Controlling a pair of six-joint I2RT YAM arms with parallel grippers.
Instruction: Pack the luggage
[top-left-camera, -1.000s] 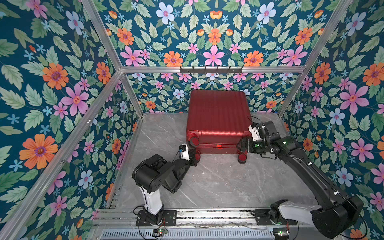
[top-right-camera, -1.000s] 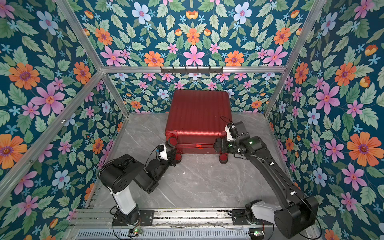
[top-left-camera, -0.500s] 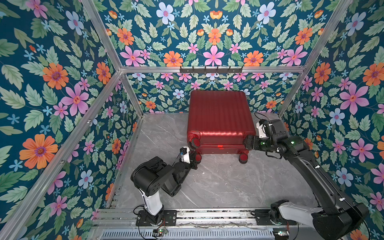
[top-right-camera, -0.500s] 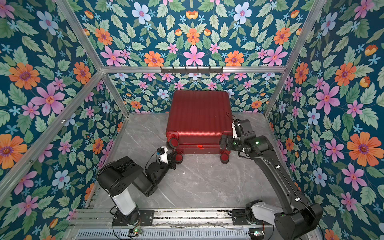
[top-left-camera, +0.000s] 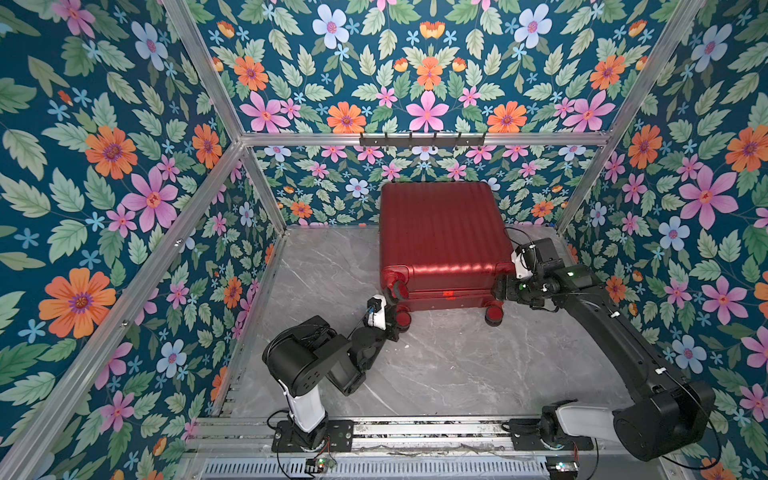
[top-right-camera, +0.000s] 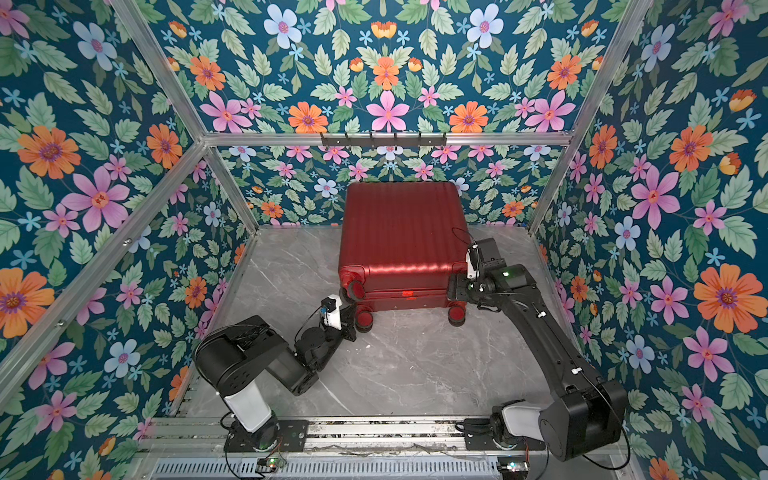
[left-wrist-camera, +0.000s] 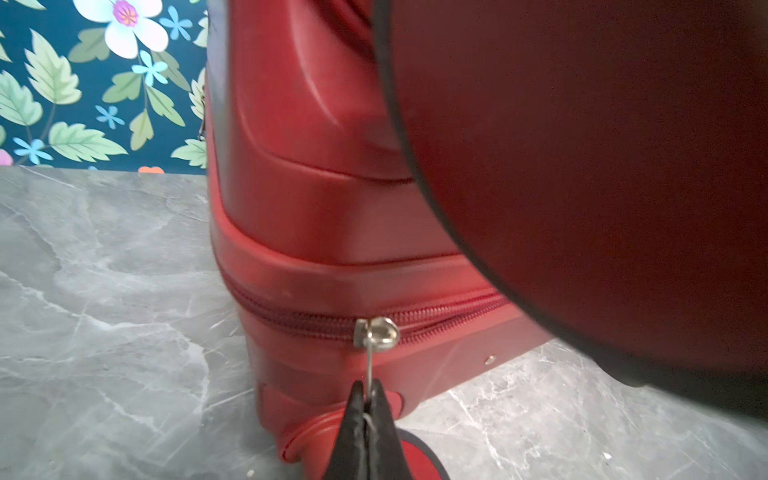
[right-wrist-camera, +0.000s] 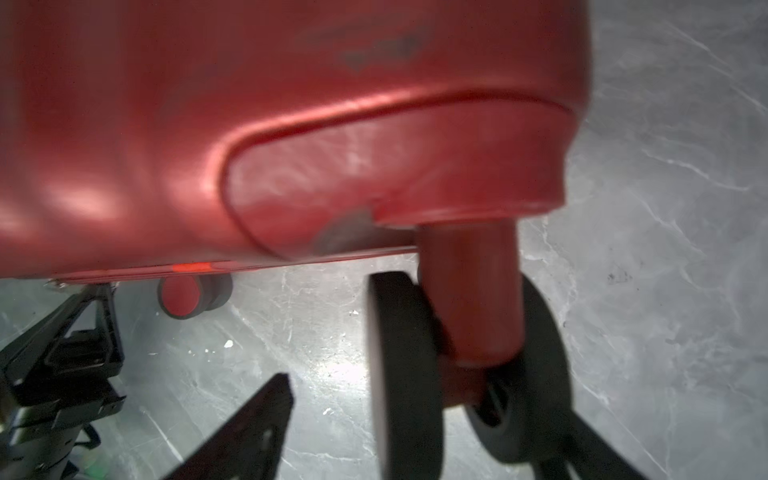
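Note:
The luggage (top-left-camera: 442, 232) (top-right-camera: 401, 232), a closed dark-red ribbed suitcase, lies flat on the grey marble floor against the back wall, casters toward the front. My left gripper (left-wrist-camera: 368, 388) (top-left-camera: 394, 328) is low at its front left corner, shut on the thin metal zipper pull (left-wrist-camera: 369, 365) hanging from the slider (left-wrist-camera: 377, 331). My right gripper (right-wrist-camera: 428, 403) (top-left-camera: 498, 293) is at the front right corner. It is open, one finger on each side of the front right caster wheel (right-wrist-camera: 405, 374) (top-left-camera: 493, 311), with a gap showing beside one finger (right-wrist-camera: 266, 415).
Floral walls with aluminium posts close in the left, back and right. A dark hook rail (top-left-camera: 422, 139) hangs on the back wall above the suitcase. Both arm bases sit on a metal rail (top-left-camera: 415, 432) at the front edge. The left arm (right-wrist-camera: 62, 365) shows in the right wrist view.
The right gripper has shifted slightly right at the suitcase's front right corner and its jaws have narrowed around the caster. The left gripper stays shut on the zipper pull, drawn slightly toward the front.

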